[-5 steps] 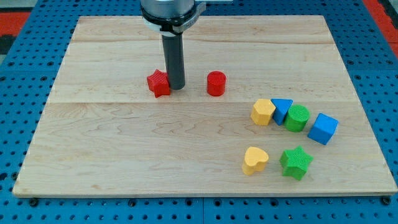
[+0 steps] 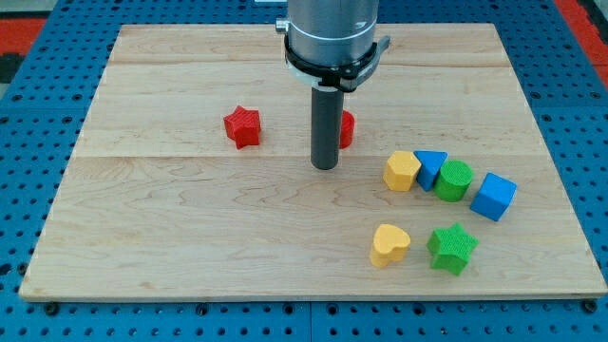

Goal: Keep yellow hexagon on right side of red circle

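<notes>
The red circle [image 2: 346, 129] stands near the board's middle, partly hidden behind my rod. The yellow hexagon [image 2: 402, 171] lies to its lower right, touching a blue triangle [image 2: 432, 167]. My tip [image 2: 325, 166] rests on the board just below and slightly left of the red circle, and well to the left of the yellow hexagon. It touches no block that I can see.
A red star [image 2: 242, 126] lies left of the rod. A green cylinder [image 2: 455, 180] and a blue cube [image 2: 494, 197] continue the row right of the triangle. A yellow heart [image 2: 389, 244] and a green star [image 2: 452, 248] sit lower down. The wooden board [image 2: 190, 237] lies on a blue pegboard.
My rod has moved from beside the red star to the right and toward the view's bottom, now in front of the red circle. The red circle has moved slightly to the right; no other block has moved.
</notes>
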Robot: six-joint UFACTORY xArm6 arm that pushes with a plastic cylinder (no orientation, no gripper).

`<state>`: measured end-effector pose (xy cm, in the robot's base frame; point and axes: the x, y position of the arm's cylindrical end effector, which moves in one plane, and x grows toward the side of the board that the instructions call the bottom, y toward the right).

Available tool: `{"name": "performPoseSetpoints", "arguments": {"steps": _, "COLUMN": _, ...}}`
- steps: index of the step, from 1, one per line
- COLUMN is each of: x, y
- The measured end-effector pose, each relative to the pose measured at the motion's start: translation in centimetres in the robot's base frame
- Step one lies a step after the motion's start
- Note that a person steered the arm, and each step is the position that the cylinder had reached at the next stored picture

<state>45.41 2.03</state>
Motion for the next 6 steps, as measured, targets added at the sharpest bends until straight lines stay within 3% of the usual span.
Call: {"name": "performPoseSetpoints", "arguments": {"steps": 6, "x": 0.9, "y": 2.3}}
